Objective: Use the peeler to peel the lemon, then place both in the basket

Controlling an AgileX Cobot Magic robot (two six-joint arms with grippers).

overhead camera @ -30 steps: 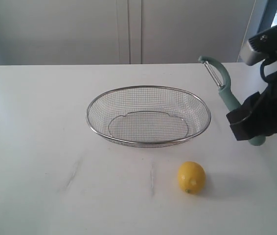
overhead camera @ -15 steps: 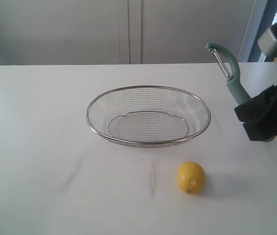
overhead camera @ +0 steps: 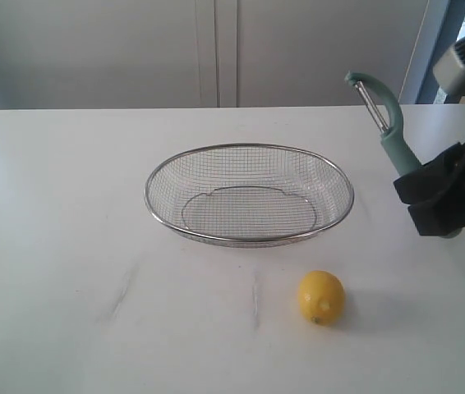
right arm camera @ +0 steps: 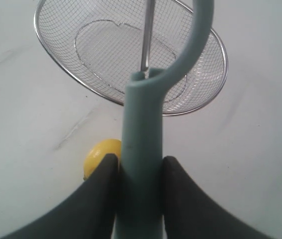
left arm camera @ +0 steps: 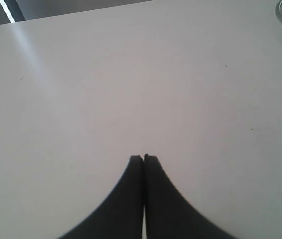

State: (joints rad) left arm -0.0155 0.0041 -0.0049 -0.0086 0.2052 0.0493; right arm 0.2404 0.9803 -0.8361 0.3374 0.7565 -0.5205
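1. The right gripper (overhead camera: 434, 197) clamps the peeler (overhead camera: 391, 131) by its handle, blade up, right of the basket (overhead camera: 157, 215).
2. The lemon (overhead camera: 321, 297) lies loose, just nearer than the basket's near rim.
3. The left gripper (left arm camera: 144, 158), pinched together and empty, should open and steady the lemon first.
4. Then lay the blade flat and stroke lightly.

Right wrist view, lemon (right arm camera: 100, 151) half behind right gripper (right arm camera: 140, 164), peeler (right arm camera: 143, 124) head cropped
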